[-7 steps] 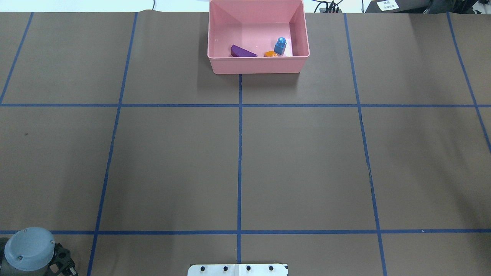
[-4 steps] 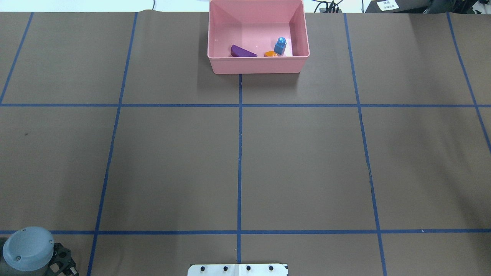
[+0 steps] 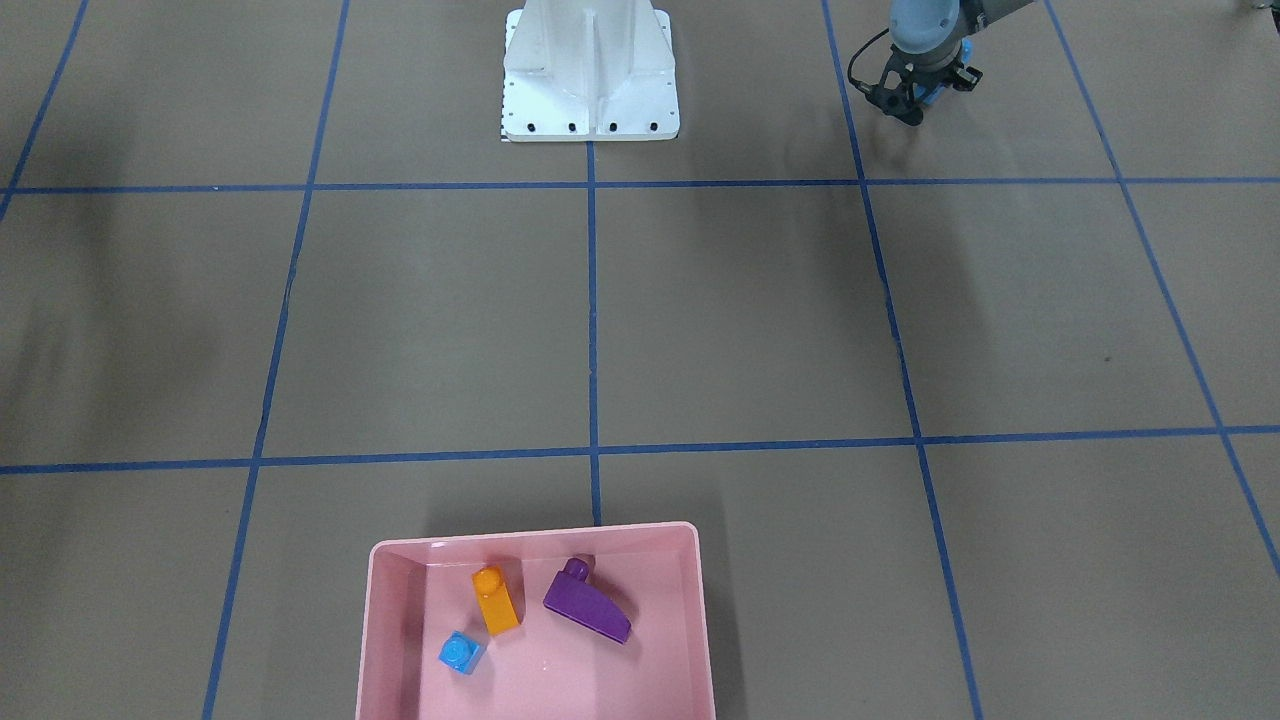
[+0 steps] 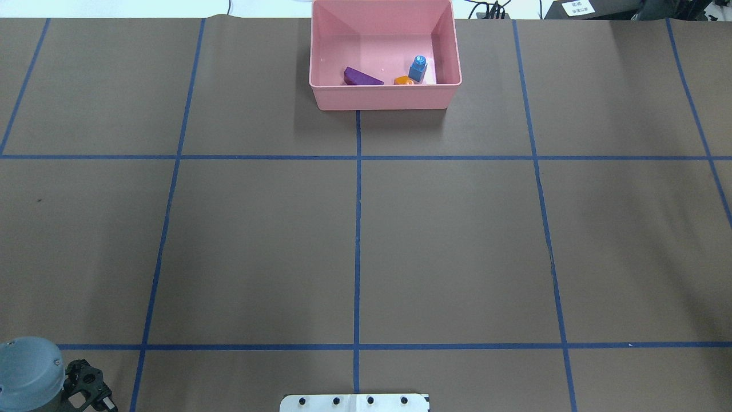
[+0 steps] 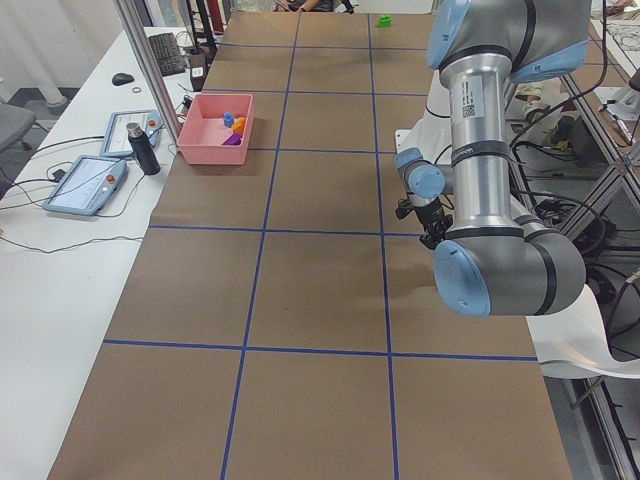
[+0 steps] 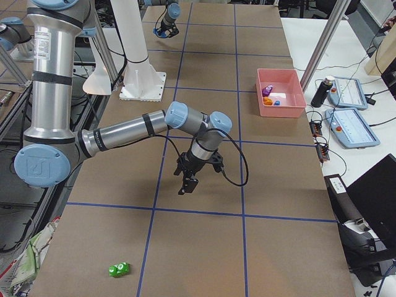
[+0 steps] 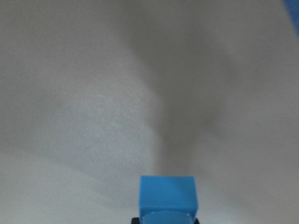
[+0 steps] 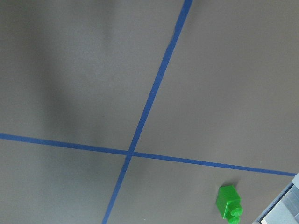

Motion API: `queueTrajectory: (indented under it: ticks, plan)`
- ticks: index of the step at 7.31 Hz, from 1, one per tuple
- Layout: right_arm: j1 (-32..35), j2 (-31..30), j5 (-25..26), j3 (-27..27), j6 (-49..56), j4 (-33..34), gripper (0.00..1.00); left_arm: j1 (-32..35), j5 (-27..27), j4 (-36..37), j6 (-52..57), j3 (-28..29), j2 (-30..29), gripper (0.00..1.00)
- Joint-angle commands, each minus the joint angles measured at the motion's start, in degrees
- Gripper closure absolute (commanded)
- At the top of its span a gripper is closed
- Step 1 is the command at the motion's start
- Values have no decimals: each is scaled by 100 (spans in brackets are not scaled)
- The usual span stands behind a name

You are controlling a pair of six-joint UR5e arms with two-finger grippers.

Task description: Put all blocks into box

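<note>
The pink box (image 4: 382, 98) stands at the table's far edge and holds a purple wedge (image 4: 361, 77), an orange block (image 4: 404, 80) and a blue cube (image 4: 418, 68). In the front view these are the box (image 3: 386, 620), the purple wedge (image 3: 590, 605), the orange block (image 3: 496, 600) and the blue cube (image 3: 461, 653). My left gripper (image 3: 908, 103) hangs near the robot's base, shut on a blue block (image 7: 168, 196). A green block (image 6: 117, 269) lies alone on the table, also in the right wrist view (image 8: 229, 203). My right gripper (image 6: 187, 184) hovers above mid-table; it is open.
The white pedestal base (image 3: 590, 90) stands at the robot's side of the table. A black bottle (image 5: 137, 148) and tablets (image 5: 90, 185) sit on the side table beyond the box. Blue tape lines grid the brown table cover.
The left arm has slid left and down towards the overhead view's bottom corner. The box and its blocks have not moved.
</note>
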State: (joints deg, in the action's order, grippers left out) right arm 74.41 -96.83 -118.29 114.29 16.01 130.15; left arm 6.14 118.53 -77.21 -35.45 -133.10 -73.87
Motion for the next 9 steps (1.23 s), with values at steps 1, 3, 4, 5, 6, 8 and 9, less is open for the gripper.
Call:
queueTrajectory:
  ticks: [1,3,4,5,6,8,9]
  plan:
    - [99,-125,-44,-56,-1,2,0,412,47,809,-14,-698,-414,100]
    - [117,-239,-45,-396,25,-111,0,1227,308,1250,3,-804,-873,100]
    - [118,-518,-36,-486,34,-504,0,1632,485,1409,12,-796,-1205,100]
    - [118,-773,-18,-792,104,-1100,0,2001,504,1619,38,-805,-1557,100]
    - [118,-950,-10,-1230,278,-1723,0,2231,504,2004,47,-796,-1987,100]
    - [292,-1022,-1,-2205,656,-2718,0,2417,504,3215,65,-700,-3215,100]
    - [441,-1013,-9,-2845,919,-3262,0,2514,496,3560,65,-639,-3622,100]
